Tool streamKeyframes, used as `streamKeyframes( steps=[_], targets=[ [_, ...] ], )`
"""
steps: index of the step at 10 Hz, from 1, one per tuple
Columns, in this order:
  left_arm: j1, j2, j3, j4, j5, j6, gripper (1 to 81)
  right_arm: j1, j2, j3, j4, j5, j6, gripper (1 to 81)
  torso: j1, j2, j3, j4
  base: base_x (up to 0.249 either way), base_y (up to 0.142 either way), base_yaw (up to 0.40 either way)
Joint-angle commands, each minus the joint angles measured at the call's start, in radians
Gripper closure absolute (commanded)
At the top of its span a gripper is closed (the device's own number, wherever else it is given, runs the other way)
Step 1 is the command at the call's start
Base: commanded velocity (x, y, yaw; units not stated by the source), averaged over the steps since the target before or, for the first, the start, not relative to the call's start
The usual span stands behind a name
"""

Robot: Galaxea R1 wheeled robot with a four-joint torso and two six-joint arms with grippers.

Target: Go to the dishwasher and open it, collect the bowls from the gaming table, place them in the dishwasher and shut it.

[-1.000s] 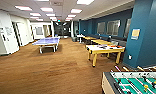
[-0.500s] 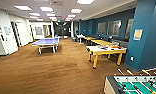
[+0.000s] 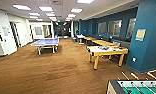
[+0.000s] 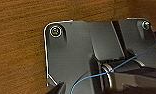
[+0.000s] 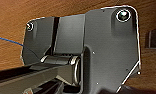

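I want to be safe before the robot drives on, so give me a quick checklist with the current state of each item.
1. Gaming table in sight, low right in the head view: ok.
2. Wooden floor ahead free of obstacles: ok.
3. Yellow table off to the right of the path: ok.
4. Blue table-tennis table far off to the left: ok.
5. Bowls on the gaming table: cannot tell.
6. Dishwasher open: cannot tell.
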State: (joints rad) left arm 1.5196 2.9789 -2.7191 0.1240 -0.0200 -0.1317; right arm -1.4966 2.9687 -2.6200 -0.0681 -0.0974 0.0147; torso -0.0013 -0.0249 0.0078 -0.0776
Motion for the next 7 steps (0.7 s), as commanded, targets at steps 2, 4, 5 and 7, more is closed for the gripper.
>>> streamKeyframes(
  steps=[2, 4, 5, 7],
  targets=[
    [-0.058, -0.007, -0.004, -0.003, 0.049, 0.003, 1.0, 0.064, -0.001, 0.003, -0.004, -0.051, -0.004, 1.0, 0.001, 0.000, 0.000, 0.000, 0.186, 0.063, 0.000],
    [-0.058, -0.007, -0.004, -0.003, 0.049, 0.003, 1.0, 0.064, -0.001, 0.005, -0.004, -0.051, -0.004, 1.0, 0.001, 0.000, 0.000, 0.000, 0.184, 0.063, 0.000],
    [-0.058, -0.007, -0.004, -0.003, 0.049, 0.003, 1.0, 0.064, -0.001, 0.005, -0.004, -0.051, -0.004, 1.0, 0.001, 0.000, 0.000, 0.000, 0.180, 0.063, 0.000],
    [-0.058, -0.009, -0.004, -0.003, 0.049, 0.003, 1.0, 0.064, 0.000, 0.005, -0.004, -0.051, -0.004, 1.0, 0.001, 0.000, 0.000, 0.000, 0.178, 0.031, 0.000]
  ],
)
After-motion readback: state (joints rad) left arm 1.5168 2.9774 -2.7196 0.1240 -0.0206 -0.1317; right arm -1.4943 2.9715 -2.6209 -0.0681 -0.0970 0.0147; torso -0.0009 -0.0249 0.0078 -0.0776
